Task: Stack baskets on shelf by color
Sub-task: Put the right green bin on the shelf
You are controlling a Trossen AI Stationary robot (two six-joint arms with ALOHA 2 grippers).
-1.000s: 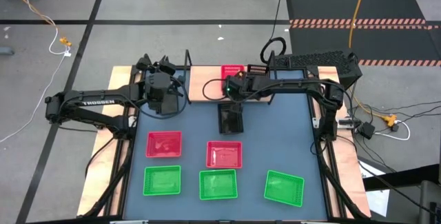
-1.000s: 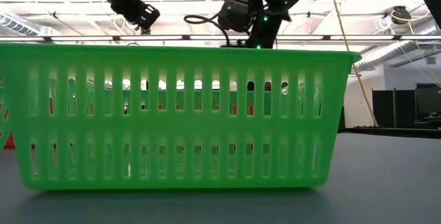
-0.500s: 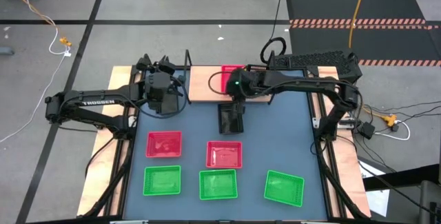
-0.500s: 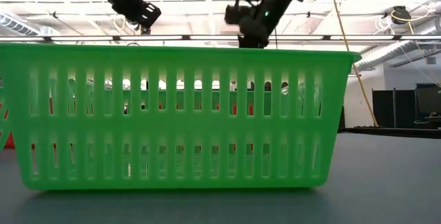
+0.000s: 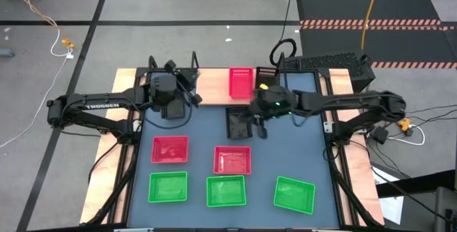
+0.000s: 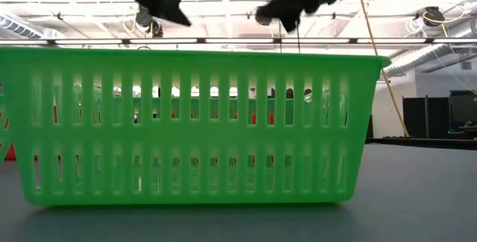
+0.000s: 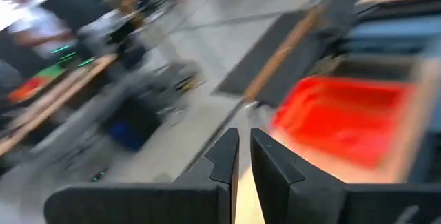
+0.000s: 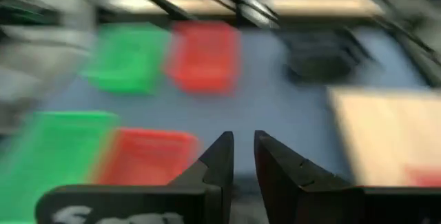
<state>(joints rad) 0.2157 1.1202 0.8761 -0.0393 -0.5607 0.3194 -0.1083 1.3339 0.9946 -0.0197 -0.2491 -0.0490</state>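
The right gripper (image 5: 258,123) hangs above the blue-grey tabletop (image 5: 300,143), over the right edge of a black basket (image 5: 238,123) that lies on the table just in front of the shelf (image 5: 213,88). In the right wrist view its fingers (image 8: 220,156) stand nearly together with only a narrow gap, and nothing is held between them. The left gripper (image 5: 191,95) is over the left part of the shelf; in the left wrist view its fingers (image 7: 226,156) are likewise close to each other with a slim gap, and they carry nothing. On the shelf board one pinkish red basket (image 5: 240,82) sits toward the right, and another black basket (image 5: 265,76) stands just beside it at the shelf's right end. Nearer the front of the table two more pinkish red baskets lie apart from each other, one to the left (image 5: 170,149) and one nearer the centre (image 5: 233,159). Along the front edge three green baskets form a row: left (image 5: 168,187), middle (image 5: 226,191), and right (image 5: 294,194), the last turned slightly askew. In the low view the wall of a green basket (image 6: 186,126) fills most of the frame, with both arms showing as dark shapes above its rim.
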